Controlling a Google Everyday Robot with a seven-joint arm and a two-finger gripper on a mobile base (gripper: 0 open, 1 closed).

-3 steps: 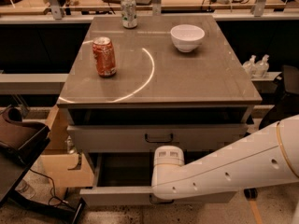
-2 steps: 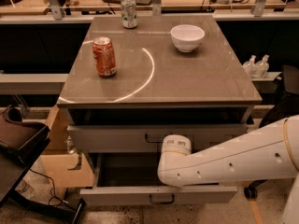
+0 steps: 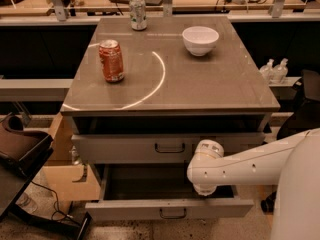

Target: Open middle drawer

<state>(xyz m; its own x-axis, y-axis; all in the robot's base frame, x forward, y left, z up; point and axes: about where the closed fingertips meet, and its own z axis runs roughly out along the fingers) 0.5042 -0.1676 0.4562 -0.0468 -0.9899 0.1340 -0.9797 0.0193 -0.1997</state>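
The middle drawer (image 3: 125, 210) is pulled out, with its grey front and small dark loop handle (image 3: 172, 213) nearest the camera and a dark, empty-looking inside. My white arm (image 3: 250, 166) reaches in from the right. Its round wrist joint (image 3: 206, 161) hangs over the drawer's right half. My gripper (image 3: 204, 189) points down into the open drawer, behind the front panel and right of the handle, and is mostly hidden under the wrist. The grey drawer above (image 3: 120, 148) is shut. The lowest drawer is out of view.
On the grey cabinet top (image 3: 210, 89) stand a red can (image 3: 111, 60), a green-white can (image 3: 138, 13) and a white bowl (image 3: 200, 40). A cardboard box (image 3: 62, 176) and a dark chair (image 3: 17, 154) are at the left. Bottles (image 3: 274, 70) sit on a shelf at the right.
My arm's wrist has moved to the right along the open drawer and slightly down. The drawer stays pulled out by the same amount.
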